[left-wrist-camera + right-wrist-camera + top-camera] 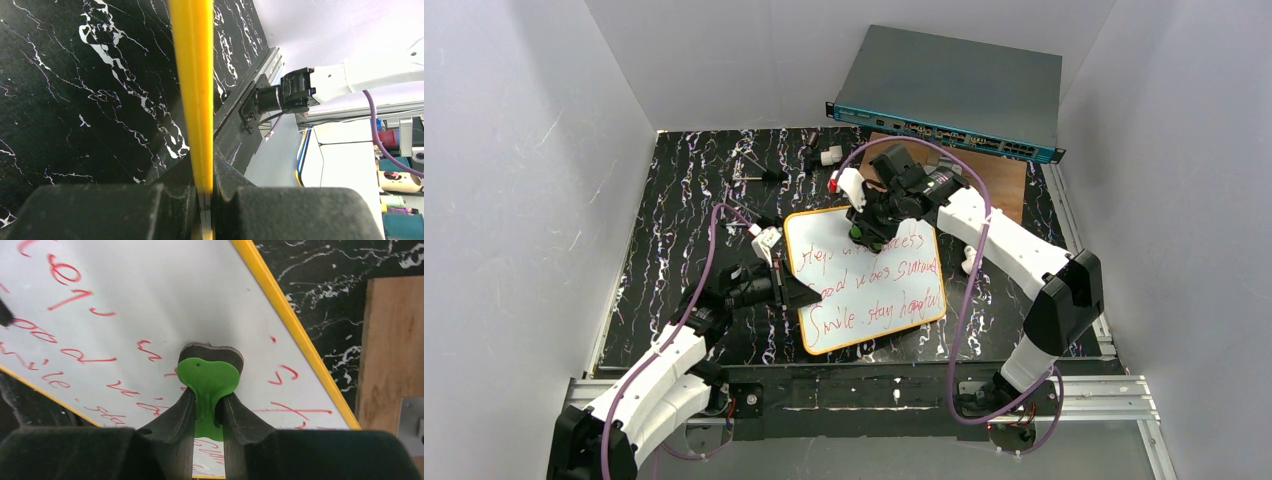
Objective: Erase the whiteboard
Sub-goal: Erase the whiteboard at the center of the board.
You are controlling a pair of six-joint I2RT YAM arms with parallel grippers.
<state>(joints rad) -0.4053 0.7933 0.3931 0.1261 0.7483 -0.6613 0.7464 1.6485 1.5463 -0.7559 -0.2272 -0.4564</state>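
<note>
The whiteboard (pixel 869 295) is held up above the middle of the black marbled table, its yellow frame around several lines of red handwriting. My left gripper (pixel 796 295) is shut on the board's left edge; the left wrist view shows the yellow frame (pixel 192 75) pinched between my left gripper's (pixel 204 192) jaws. My right gripper (pixel 864 232) hangs over the board's upper part, shut on a green eraser (pixel 207 375). The eraser's dark pad rests on the white surface (pixel 150 295) among the red writing, with my right gripper (pixel 208 402) clamped on its stem.
A brown wooden board (pixel 1006 182) lies behind the whiteboard at the right, under a blue-grey network switch (pixel 954 90). Small white parts (pixel 829 157) and a dark tool (pixel 759 175) lie at the back. A white piece with a red tip (pixel 846 183) is near my right wrist. White walls enclose the table.
</note>
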